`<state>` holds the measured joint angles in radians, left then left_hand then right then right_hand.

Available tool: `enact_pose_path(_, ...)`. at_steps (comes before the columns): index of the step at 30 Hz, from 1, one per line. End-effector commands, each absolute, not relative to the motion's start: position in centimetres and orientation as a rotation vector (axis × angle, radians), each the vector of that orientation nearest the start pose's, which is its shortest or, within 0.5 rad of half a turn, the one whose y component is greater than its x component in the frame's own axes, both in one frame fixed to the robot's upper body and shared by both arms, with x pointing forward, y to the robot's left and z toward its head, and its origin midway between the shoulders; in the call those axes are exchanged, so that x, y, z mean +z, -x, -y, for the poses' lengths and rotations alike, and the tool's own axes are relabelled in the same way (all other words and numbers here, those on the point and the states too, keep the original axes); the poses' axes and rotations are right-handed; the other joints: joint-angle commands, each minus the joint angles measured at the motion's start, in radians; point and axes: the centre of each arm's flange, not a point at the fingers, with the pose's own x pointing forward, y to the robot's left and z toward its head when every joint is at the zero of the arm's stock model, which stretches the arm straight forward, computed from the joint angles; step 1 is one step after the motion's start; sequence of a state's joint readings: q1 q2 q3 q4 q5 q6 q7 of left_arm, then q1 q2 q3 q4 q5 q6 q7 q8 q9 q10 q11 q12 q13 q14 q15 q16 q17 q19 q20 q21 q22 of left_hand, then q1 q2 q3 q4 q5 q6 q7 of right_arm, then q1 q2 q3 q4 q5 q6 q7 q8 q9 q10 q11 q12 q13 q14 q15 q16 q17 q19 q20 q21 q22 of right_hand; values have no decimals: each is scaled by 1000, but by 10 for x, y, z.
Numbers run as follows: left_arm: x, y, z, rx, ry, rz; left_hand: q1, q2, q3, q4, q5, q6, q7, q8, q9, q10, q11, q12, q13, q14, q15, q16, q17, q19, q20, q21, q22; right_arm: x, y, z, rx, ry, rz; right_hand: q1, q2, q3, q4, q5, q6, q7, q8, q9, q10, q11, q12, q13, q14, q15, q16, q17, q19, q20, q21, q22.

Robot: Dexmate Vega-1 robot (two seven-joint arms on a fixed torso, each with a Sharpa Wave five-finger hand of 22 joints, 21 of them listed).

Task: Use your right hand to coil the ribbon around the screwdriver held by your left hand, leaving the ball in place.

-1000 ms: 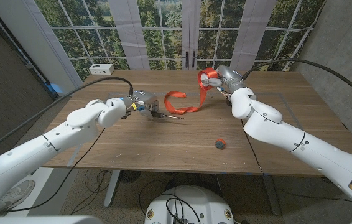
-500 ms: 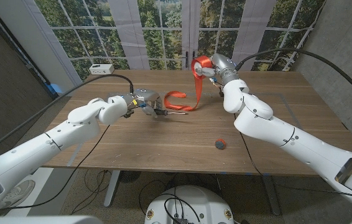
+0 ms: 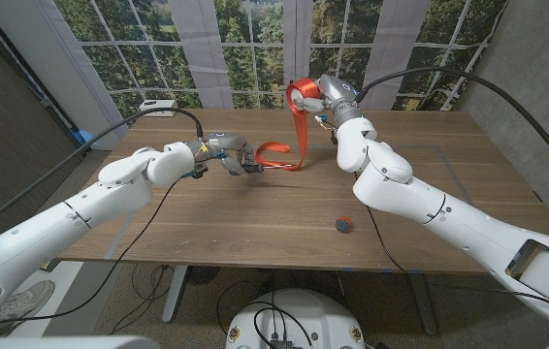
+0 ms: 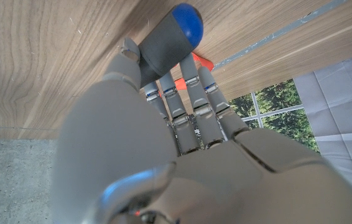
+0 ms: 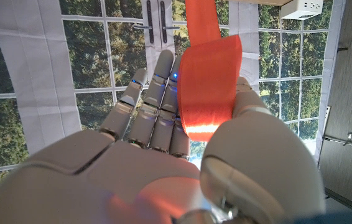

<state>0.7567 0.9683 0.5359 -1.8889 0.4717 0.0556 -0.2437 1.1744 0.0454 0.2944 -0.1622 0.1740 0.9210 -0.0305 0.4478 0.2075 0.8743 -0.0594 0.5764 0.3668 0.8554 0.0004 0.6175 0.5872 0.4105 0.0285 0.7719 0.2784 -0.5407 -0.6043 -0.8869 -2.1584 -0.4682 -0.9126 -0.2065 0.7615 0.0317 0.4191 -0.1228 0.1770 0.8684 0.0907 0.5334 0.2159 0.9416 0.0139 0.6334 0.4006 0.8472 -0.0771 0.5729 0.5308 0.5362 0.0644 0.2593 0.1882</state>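
The screwdriver (image 3: 255,167) is mostly hidden inside the left hand (image 3: 226,155). In the head view only a thin shaft shows past the fingers, and its tip is too small to make out. In the left wrist view the thumb and nearly straight fingers (image 4: 188,106) pinch the grey handle, whose blue end cap (image 4: 185,18) sticks out beyond them.

The ribbon (image 3: 299,131) runs from the screwdriver shaft in a low loop on the table (image 3: 255,223), then rises steeply to the right hand (image 3: 328,97), raised above the table's far edge. Whether the ribbon wraps the shaft or only touches it cannot be told. In the right wrist view the ribbon (image 5: 208,87) lies across the fingers with the thumb (image 5: 254,124) pressed against it, so the hand holds it; its upper end is cut off at the frame edge.

The ball (image 3: 343,224) lies on the table well apart from the screwdriver, toward the near edge, with bare wood around it.
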Motion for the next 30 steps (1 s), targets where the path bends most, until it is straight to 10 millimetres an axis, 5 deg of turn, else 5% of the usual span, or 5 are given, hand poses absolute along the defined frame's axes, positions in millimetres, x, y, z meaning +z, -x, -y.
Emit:
enact_pose_path(1,59,-571,-230,-218,-1557,575,87,99,33,13,4,81,30,0,56,89,-74,1,274,121,-224,-1,1,-2,2,10,0,128,-494,80,-265,1092,775,155,139,7,4,0,134,-54,107,99,9,-6,6,3,41,-52,-1,4,9,-1,4,3)
enact_pose_path(30,86,-592,-224,-235,-1504,550,88,97,35,10,1,84,40,-7,62,96,-64,-6,280,129,-220,1,13,-3,5,40,-9,145,-457,62,-246,1078,906,157,136,14,4,-1,129,-54,117,96,14,-5,15,-2,50,-50,-12,20,10,0,3,2)
